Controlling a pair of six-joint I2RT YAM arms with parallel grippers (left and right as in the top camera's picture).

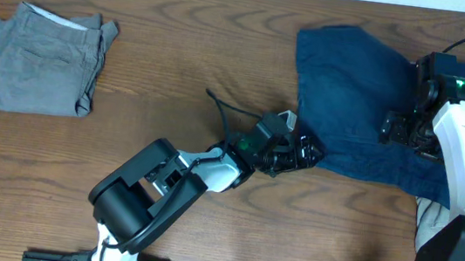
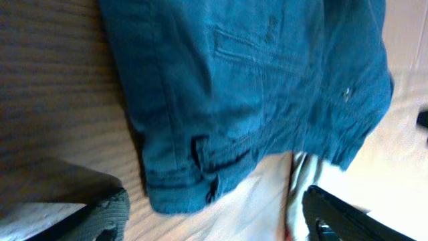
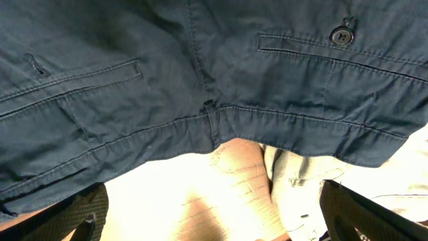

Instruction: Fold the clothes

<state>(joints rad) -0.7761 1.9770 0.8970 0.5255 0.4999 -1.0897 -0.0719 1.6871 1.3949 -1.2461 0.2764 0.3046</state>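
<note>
1. Navy shorts (image 1: 350, 100) lie spread at the surface's (image 1: 225, 42) right end.
2. Left jaws stand wide at their near-left corner, gripping nothing.
3. Right jaws gape over the waistband.
4. Grey pair (image 1: 38, 60) sits folded, far left.

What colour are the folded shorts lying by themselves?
The folded shorts are grey; the overhead view shows them best.

Overhead bright, sharp; left wrist view blurred.
</note>
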